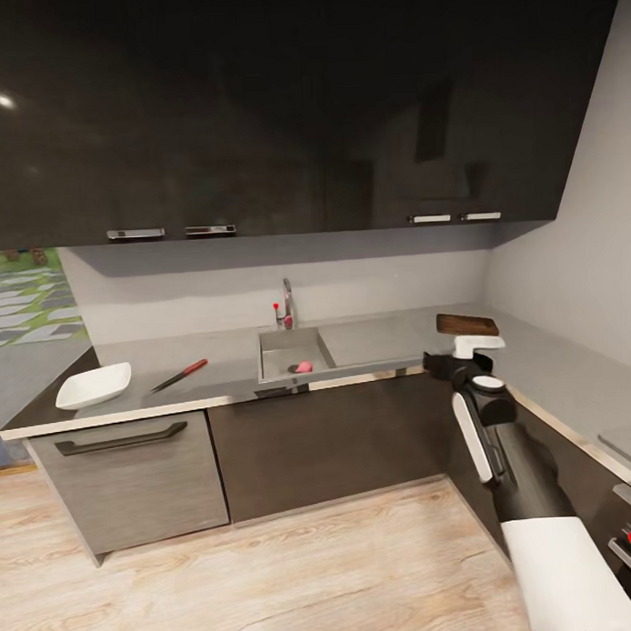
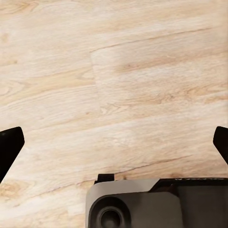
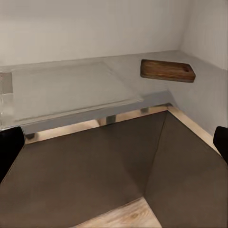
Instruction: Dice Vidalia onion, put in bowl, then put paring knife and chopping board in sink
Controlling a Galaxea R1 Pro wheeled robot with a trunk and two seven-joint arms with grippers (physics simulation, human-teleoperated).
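From the head camera, the Vidalia onion (image 1: 304, 366) is sitting in the sink (image 1: 279, 353) by the drain; the paring knife (image 1: 179, 376) is lying on the countertop (image 1: 217, 360) beside the bowl (image 1: 93, 385), and the chopping board (image 1: 467, 325) is resting in the far corner, beyond the right gripper (image 1: 442, 359).

The left wrist camera is looking at wood floor (image 2: 114, 85) — the left gripper (image 2: 114, 142) is spread wide, holding nothing.

The right wrist camera is facing the drainboard (image 3: 71, 90) and board (image 3: 167, 70) — jaws wide, empty.

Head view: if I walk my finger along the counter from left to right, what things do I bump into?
bowl → paring knife → sink with the Vidalia onion inside → chopping board
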